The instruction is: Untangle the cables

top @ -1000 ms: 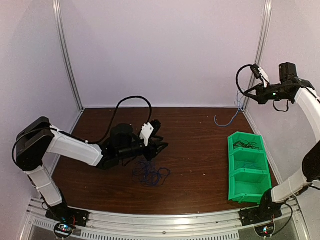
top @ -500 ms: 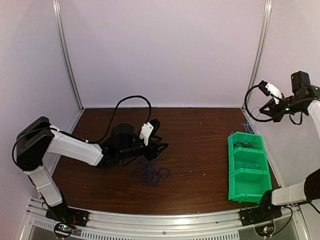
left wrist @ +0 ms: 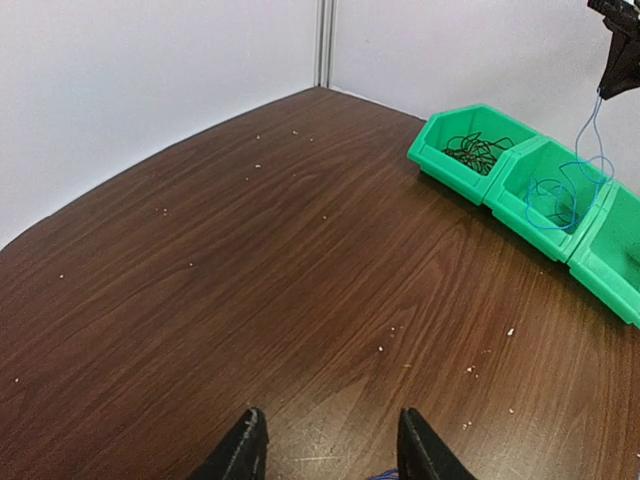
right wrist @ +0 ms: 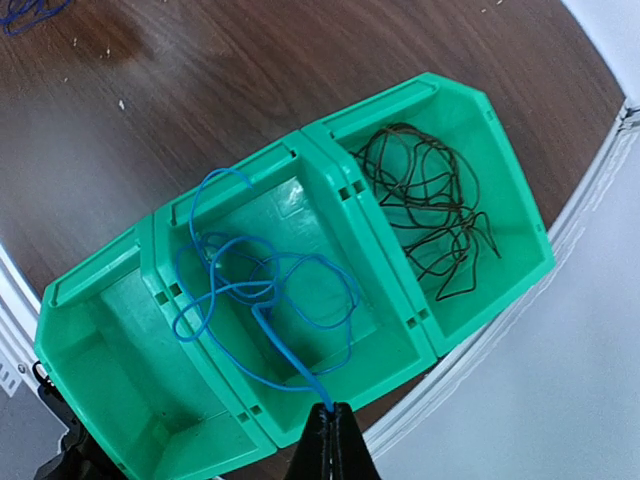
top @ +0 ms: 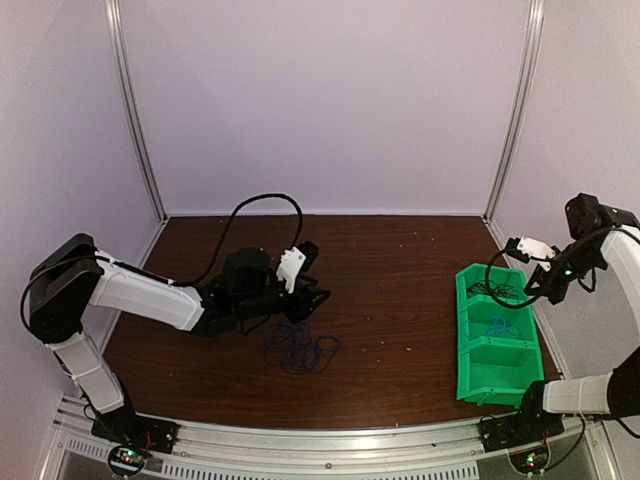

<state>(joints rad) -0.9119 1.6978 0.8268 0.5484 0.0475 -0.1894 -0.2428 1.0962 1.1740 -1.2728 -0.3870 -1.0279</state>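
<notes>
Right claw [right wrist: 335, 425] dropped; blue cable [right wrist: 283, 345] in middle compartment [right wrist: 300, 215], black cables [right wrist: 430, 210] adjacent.

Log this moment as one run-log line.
right gripper: shut on blue cable, dangling into green bin middle compartment | black cables: far compartment | left gripper: open, beside cable tangle on table

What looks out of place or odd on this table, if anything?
Small pale crumbs lie scattered over the wooden table. Otherwise nothing stands out: one blue cable hangs from the shut right gripper into the middle compartment of the green bin.
</notes>
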